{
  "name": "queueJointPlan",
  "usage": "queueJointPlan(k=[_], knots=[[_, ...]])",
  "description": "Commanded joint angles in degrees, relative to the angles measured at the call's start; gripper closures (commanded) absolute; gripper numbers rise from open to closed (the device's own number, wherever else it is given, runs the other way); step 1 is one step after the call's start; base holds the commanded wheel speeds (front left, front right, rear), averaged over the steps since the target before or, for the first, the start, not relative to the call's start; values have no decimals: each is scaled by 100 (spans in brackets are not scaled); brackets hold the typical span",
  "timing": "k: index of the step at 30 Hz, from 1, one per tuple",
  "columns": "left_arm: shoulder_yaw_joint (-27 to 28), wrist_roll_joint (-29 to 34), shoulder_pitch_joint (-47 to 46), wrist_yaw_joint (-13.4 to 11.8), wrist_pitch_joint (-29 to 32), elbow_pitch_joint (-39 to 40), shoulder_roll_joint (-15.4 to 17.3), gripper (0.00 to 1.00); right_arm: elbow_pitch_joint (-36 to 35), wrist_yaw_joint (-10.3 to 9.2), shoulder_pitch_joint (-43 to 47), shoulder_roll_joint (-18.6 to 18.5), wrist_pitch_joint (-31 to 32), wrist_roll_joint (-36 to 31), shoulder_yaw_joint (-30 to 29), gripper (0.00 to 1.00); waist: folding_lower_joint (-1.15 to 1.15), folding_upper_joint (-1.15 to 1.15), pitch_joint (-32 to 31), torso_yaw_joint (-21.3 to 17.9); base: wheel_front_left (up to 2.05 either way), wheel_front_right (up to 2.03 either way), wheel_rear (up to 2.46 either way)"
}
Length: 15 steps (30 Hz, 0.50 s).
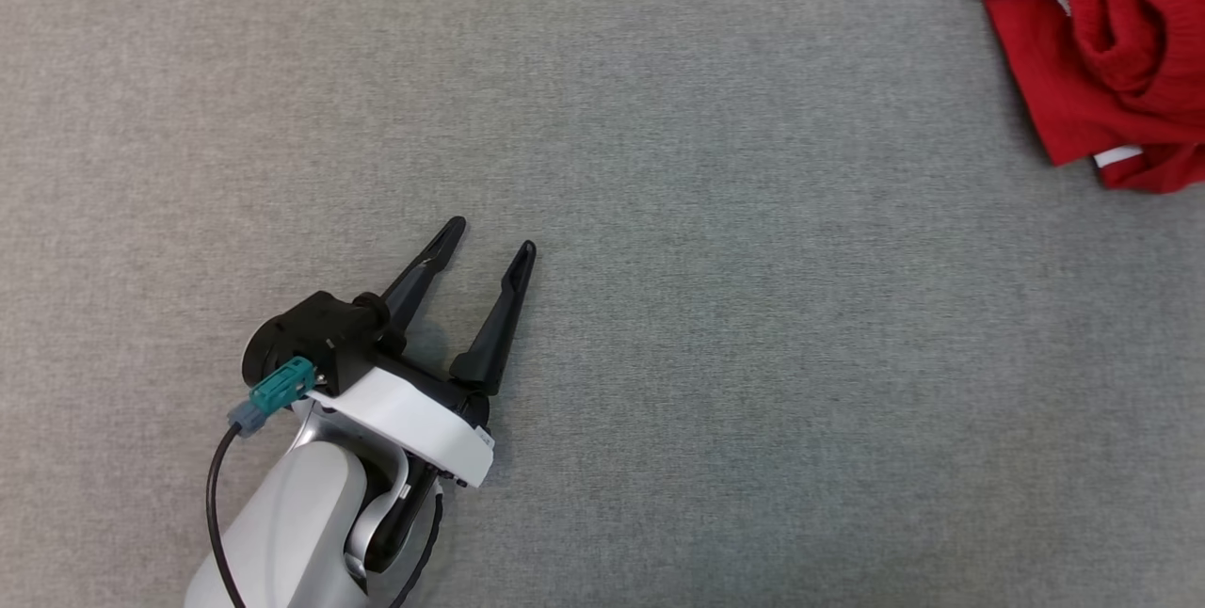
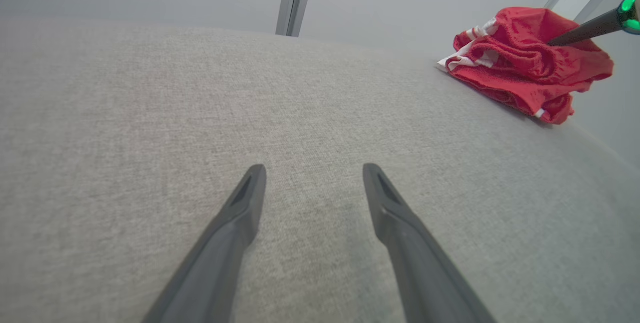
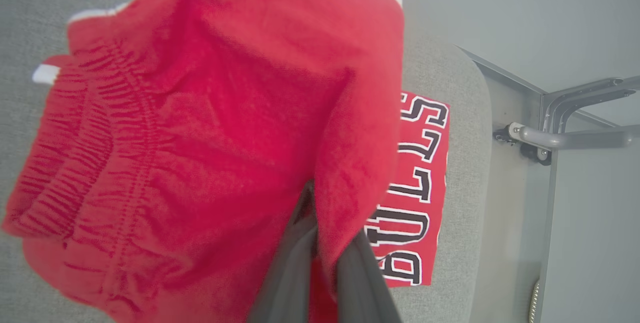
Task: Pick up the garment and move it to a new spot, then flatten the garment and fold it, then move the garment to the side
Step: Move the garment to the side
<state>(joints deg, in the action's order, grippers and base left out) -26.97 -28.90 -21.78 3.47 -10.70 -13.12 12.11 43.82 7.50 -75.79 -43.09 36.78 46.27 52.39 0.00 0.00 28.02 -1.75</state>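
At the worktop's [image 1: 659,213] far right corner | we found the right gripper [image 3: 320,235] clamped on the red garment [image 1: 1101,53] | left gripper [image 1: 491,239] stood wide open, well apart.

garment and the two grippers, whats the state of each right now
garment: crumpled in a heap, not flattened or folded, lower part resting on the table, one fold pinched up
left gripper: jaws wide open, holding nothing, over a bare part of the table
right gripper: jaws shut on a fold of the garment
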Motion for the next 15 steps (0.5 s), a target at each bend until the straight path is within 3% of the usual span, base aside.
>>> queueJointPlan(k=[1,2,3,15], knots=[[21,-50,-87,-20,-25,-44,45,0,249,1,20,110,-98,-118,-65,100,0,0,39,89,0,0,0],[29,-59,-82,-32,-42,-65,46,0,547,1,56,225,-181,-247,-133,56,0,0,43,148,0,0,0],[38,-64,-65,-38,-59,-79,51,0,705,1,73,274,-197,-322,-147,0,0,0,35,165,0,0,0],[43,-172,152,-58,-159,-228,37,0,1708,1,-97,747,-958,-1398,-202,0,0,0,-538,75,0,0,0]])
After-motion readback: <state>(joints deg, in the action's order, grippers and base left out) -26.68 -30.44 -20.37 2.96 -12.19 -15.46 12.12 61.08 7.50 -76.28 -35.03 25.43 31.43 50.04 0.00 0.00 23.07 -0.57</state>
